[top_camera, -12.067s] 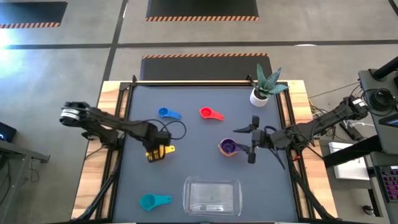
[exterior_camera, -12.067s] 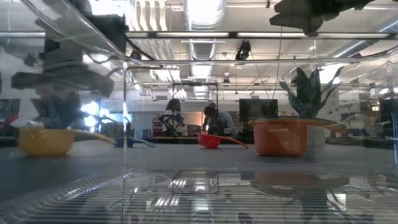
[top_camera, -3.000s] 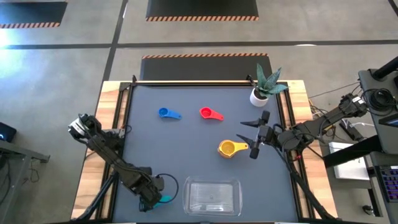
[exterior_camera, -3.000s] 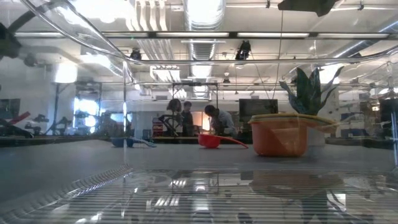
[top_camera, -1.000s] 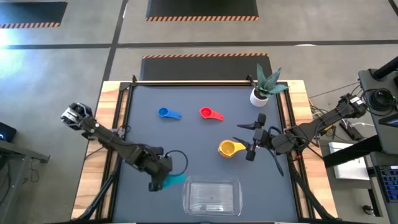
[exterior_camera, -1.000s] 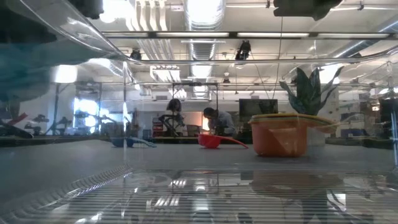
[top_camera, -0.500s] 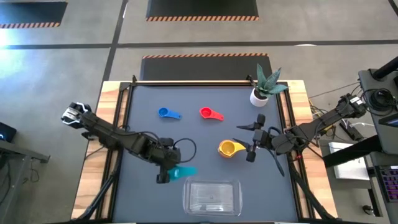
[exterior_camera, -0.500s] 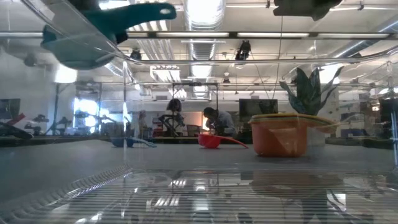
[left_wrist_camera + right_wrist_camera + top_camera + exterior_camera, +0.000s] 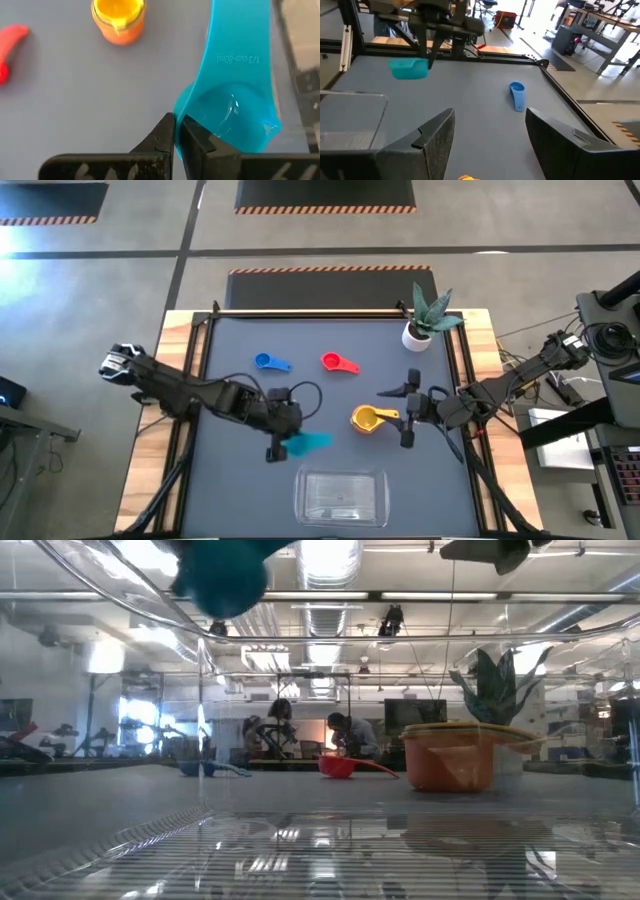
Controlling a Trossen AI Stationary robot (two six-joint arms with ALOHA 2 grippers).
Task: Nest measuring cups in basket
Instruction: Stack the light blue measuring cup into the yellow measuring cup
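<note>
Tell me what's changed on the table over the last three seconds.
The left gripper, shut on the teal cup, lifted it from the table's near left and carried it toward the middle, above the basket. The right gripper stayed open by the yellow-and-orange stack; the blue cup and red cup stayed put.

The teal cup (image 9: 235,85) is glossy, smooth plastic with raised lettering on its handle. The yellow cup (image 9: 118,11) and the orange cup (image 9: 119,32) under it look like smooth plastic too. The table (image 9: 320,395) has a matt, dark grey top edged with pale wood. The basket (image 9: 341,496) is clear, shiny plastic.
</note>
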